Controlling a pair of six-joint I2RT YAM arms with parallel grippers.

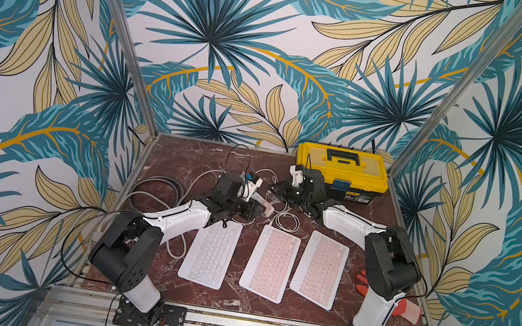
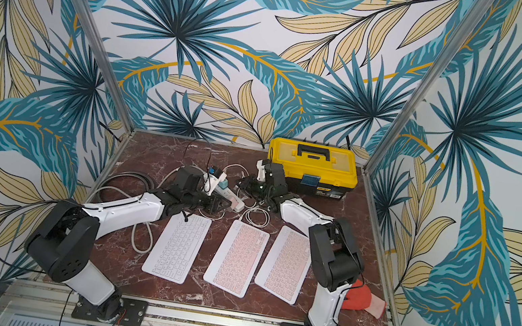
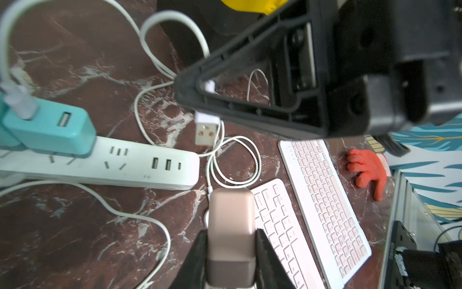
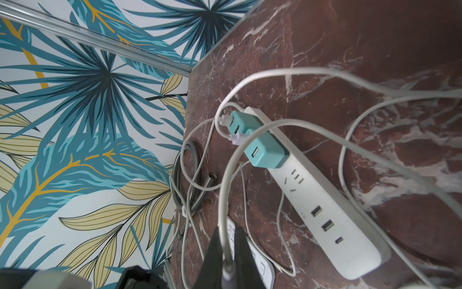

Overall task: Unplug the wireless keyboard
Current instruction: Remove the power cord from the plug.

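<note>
- Black left claw (image 3: 231,232) is clamped on a rose-pink block (image 3: 231,220), one finger on each side, holding it above the counter (image 3: 62,225).
- Right claw (image 4: 228,230) is closed on a white cable (image 4: 224,247) close to its plug end. In the left wrist view a white USB plug (image 3: 207,130) shows just under that claw, sitting in no socket.
- Below the two claws the thin white lead lies in a loose coil (image 3: 235,162) on the red-brown marble, at the far end of the middle keyboard (image 1: 270,264). Whether the lead enters that keyboard I cannot tell, because the pink block hides the corner.
- Just beside the coil lies a white power strip (image 4: 350,240), flat on the counter. A teal charger (image 4: 263,151) and a second teal charger (image 4: 236,122) are plugged in at its far end, each with a pale cable in it.
- Three keyboards lie side by side toward the front: a white-keyed keyboard (image 1: 210,253) on the left, the middle one, and a right keyboard (image 1: 319,269). The last two have pink keys.
- A yellow toolbox (image 1: 342,169) stands at the back right, behind the right claw.
- A red glove (image 3: 367,170) lies at the right edge, near the right keyboard.
- Grey cable loops (image 1: 156,190) sit at the left edge.
</note>
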